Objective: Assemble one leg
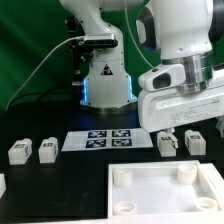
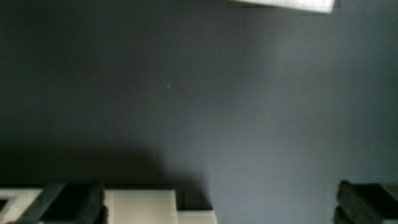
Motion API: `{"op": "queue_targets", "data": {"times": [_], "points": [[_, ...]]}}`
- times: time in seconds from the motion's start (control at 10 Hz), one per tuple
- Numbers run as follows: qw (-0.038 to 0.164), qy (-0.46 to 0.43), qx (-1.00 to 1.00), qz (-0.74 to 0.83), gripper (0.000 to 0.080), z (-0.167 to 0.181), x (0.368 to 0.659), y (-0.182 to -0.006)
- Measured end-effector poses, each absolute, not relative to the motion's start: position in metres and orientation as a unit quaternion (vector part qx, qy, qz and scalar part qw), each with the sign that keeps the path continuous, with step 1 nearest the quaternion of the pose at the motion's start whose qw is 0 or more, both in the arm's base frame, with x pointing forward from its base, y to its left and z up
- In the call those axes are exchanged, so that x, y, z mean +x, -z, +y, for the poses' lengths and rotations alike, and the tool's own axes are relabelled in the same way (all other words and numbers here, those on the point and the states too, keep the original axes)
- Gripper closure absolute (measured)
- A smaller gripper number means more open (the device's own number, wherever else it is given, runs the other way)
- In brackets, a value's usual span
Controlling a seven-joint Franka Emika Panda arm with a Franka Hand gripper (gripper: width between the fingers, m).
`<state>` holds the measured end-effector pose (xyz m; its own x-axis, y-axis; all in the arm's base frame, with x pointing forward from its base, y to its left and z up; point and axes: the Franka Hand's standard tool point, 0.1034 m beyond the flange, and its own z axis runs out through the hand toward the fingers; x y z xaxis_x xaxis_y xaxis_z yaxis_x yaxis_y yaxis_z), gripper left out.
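Gripper (image 2: 219,190) hangs over the black tabletop (image 1: 60,175), on the exterior view's right. In the wrist view its two dark fingers (image 2: 368,200) stand far apart, so it is wide open and holds nothing. A white shape (image 2: 143,205) shows beside one finger, but it is too blurry to tell what it is.

Four small white legs stand apart in a row on the tabletop. Each has a black-and-white square tag on its face. Two legs, one (image 1: 167,143) and the other (image 1: 196,141), stand on the exterior view's right, just under the big white hand of the arm. The other two legs, one (image 1: 18,152) and its neighbour (image 1: 47,150), stand well apart from them on the exterior view's left.

The marker board (image 1: 112,138) lies flat between the two pairs. The big white square top (image 1: 165,200) lies nearer, with round sockets at its corners. The robot base (image 1: 105,80) stands far back, behind the marker board.
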<state>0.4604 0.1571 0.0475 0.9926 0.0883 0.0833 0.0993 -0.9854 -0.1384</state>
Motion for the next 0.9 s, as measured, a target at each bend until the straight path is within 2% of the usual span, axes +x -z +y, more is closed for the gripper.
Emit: {"op": "queue_targets", "data": {"times": [0.3,0.5,0.6,0.8,0.9], "points": [[0.066,-0.027,-0.997,-0.022,0.0150,0.168,0.446,-0.046],[0.027,-0.149,-0.988,-0.036,0.0150,0.194,0.434,-0.057],[0.020,-0.200,-0.977,-0.065,0.0150,0.191,0.430,-0.049],[0.041,-0.252,-0.962,-0.099,0.0150,0.163,0.423,-0.033],[0.033,-0.300,-0.949,-0.092,0.0150,0.163,0.416,-0.037]]}}
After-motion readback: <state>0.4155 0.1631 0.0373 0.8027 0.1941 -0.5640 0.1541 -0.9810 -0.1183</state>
